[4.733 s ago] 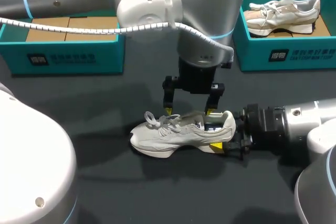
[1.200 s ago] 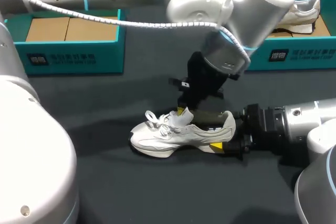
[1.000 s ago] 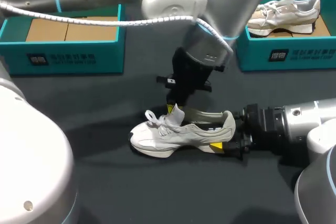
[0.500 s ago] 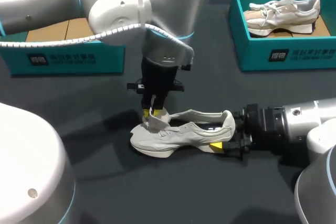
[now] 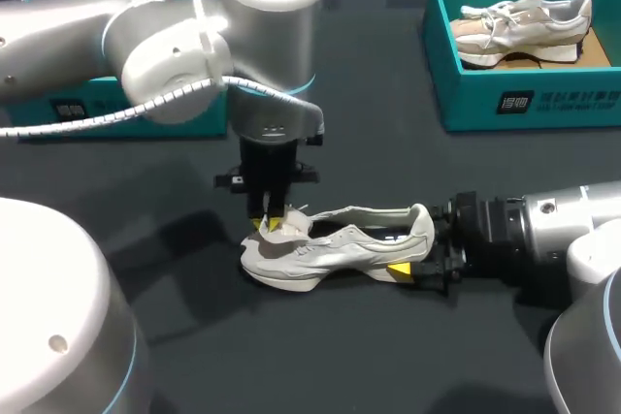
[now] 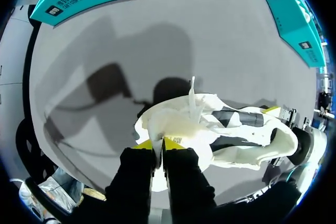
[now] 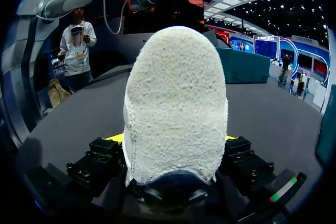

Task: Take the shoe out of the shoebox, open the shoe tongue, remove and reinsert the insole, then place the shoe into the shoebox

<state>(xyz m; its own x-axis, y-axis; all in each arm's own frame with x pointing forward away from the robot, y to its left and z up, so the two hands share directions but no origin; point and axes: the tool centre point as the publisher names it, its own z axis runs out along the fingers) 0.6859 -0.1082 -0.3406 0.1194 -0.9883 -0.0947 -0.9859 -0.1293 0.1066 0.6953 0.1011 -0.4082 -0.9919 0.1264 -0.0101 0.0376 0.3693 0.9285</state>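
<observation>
A white sneaker stands upright on the dark table, toe toward my left. My left gripper comes straight down over the laces and is shut on the shoe tongue, which is folded forward toward the toe. In the left wrist view the yellow tips pinch the tongue, with the shoe's opening beyond. My right gripper reaches in level from the right and holds the heel between its fingers. The fuzzy heel fills the right wrist view, fingers on both sides.
A teal shoebox at the back right holds a second sneaker. Another teal box stands at the back left, mostly hidden behind my left arm. Bare dark table lies in front of the shoe.
My left gripper has swung left from above the shoe's opening to over the laces, drawing the tongue forward toward the toe. The right arm and shoe have stayed in place.
</observation>
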